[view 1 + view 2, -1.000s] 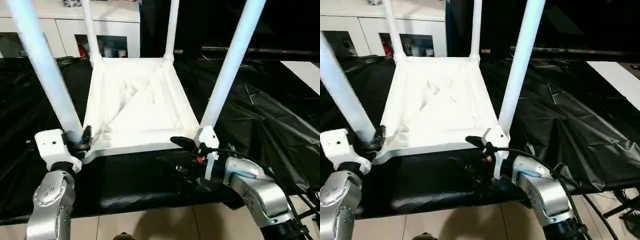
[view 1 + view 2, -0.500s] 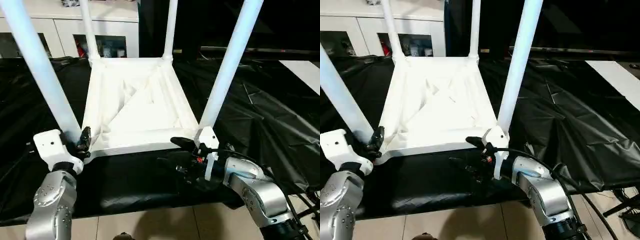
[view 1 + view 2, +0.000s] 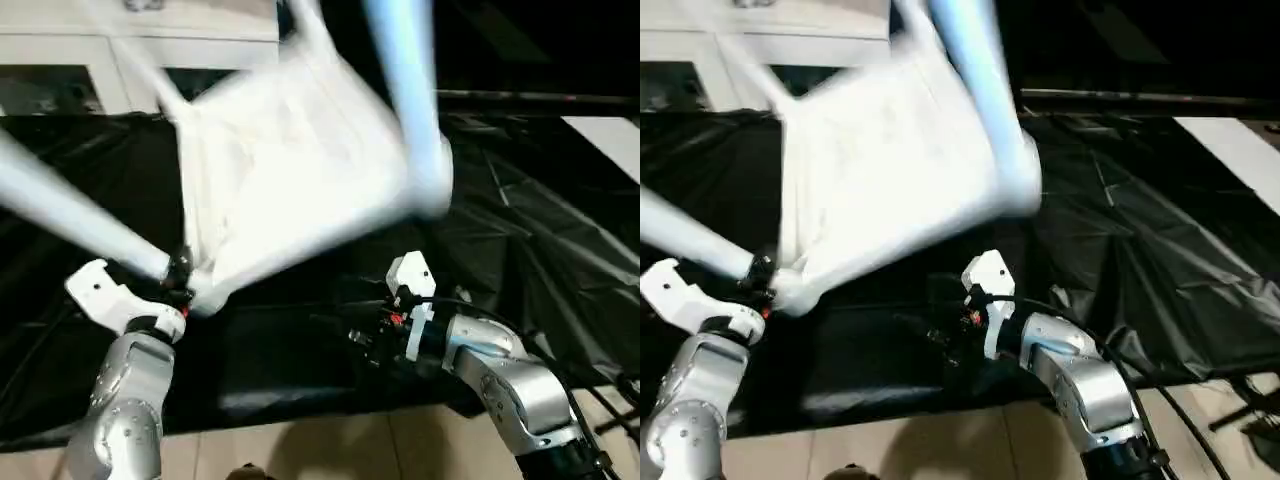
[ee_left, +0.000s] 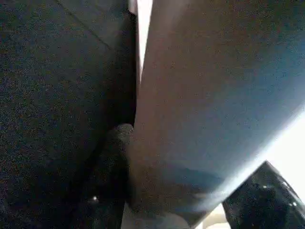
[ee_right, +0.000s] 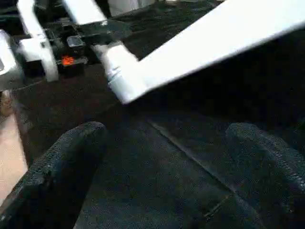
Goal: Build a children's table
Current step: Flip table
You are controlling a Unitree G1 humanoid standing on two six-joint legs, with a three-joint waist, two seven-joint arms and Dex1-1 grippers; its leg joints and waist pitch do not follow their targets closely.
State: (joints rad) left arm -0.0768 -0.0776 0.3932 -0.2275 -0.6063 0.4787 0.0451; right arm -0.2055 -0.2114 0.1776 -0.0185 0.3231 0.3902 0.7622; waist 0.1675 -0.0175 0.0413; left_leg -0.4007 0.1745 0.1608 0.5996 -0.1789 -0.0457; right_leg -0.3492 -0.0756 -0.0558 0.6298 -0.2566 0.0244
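Gripping one leg (image 3: 80,222) at its socket, our left gripper (image 3: 176,281) tilts the blurred table (image 3: 290,170) up at center frame; our right gripper (image 5: 162,157) gapes wide, empty, lower right.

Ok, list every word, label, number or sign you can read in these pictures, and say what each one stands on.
None can be read.
Children's table: plain white, motion-blurred, no print or label to make out.
White cabinet: items behind its glass doors are too small and blurred to read.
Right gripper: a small orange-red spot shows beside it, with no lettering legible.
Black sheet: no markings.
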